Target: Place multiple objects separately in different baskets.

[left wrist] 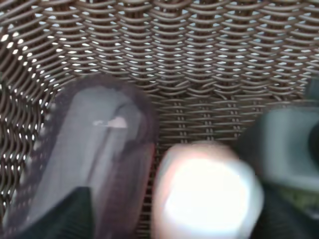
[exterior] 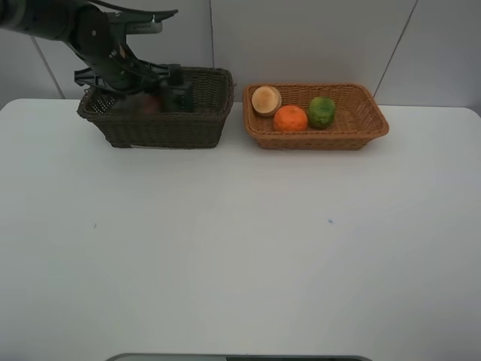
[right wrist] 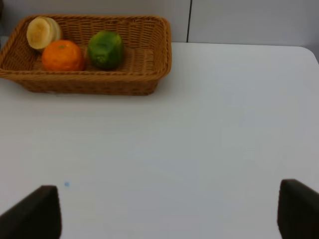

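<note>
Left wrist view: I see my left hand (left wrist: 164,219) spread apart, deep in the dark basket (exterior: 161,124) over the mauve cup (left wrist: 89,164); lifting carelessly could snag wicker.

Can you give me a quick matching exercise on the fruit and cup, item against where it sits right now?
Items:
1. orange
2. green round fruit
3. peach-like fruit
4. mauve cup

Places:
A. back left corner of the light tan basket
B. inside the dark brown basket
C. front of the tan basket, between the other two fruits
D. rightmost of the three fruits

Pairs: 1-C, 2-D, 3-A, 4-B
</note>
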`<state>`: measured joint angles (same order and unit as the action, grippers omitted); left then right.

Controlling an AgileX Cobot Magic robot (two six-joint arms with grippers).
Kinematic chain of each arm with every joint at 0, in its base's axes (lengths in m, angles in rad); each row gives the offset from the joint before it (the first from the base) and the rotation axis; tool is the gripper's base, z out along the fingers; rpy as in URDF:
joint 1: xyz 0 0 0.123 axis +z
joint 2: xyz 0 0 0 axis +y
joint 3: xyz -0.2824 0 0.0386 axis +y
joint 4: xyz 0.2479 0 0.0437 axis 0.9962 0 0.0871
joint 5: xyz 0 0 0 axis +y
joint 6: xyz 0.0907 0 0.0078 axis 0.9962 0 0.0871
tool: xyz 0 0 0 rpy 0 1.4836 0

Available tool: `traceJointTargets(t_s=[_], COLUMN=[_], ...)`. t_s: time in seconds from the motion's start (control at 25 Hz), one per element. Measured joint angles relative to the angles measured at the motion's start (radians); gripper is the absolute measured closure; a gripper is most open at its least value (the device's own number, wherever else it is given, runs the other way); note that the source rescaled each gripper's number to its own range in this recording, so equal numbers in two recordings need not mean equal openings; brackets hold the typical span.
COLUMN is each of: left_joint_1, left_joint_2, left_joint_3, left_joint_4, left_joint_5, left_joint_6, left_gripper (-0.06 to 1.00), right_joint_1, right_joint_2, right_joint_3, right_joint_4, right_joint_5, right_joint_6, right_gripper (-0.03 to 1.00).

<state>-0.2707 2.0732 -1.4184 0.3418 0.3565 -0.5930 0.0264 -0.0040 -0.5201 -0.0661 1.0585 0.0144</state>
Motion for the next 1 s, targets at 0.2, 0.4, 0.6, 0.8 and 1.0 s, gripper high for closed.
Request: traceJointTargets(t_s=[0.2, 0.4, 0.6, 0.8, 1.0], left_joint_1=[0.0, 0.0, 0.0, 0.001, 0.004], left_joint_2=[-0.005, -0.042, -0.11, -0.224, -0.38], left_joint_3=[0.0, 0.0, 0.018, 0.129, 0.252], left_joint_4=[-0.001, -0.001, -0.001, -0.001, -0.001], left_joint_5=[0.023, 0.044, 0.084, 0.037, 0.007], left_joint_6=[0.0, 0.006, 0.039, 0.09, 0.108], left_gripper=[-0.03, -0.03, -0.03, -0.03, -0.05], right_joint_1=[0.0, 0.0, 0.0, 0.0, 0.0], right_joint_2=[0.0, 0.0, 0.0, 0.0, 0.0], right_joint_3=[0.0, 0.0, 0.0, 0.0, 0.0], right_joint_4=[0.0, 0.0, 0.0, 0.0, 0.0], right_joint_5=[0.0, 0.0, 0.0, 0.0, 0.0], right_joint_6=[0.0, 0.0, 0.0, 0.0, 0.0], right_gripper=[0.12, 0.12, 0.12, 0.12, 0.12])
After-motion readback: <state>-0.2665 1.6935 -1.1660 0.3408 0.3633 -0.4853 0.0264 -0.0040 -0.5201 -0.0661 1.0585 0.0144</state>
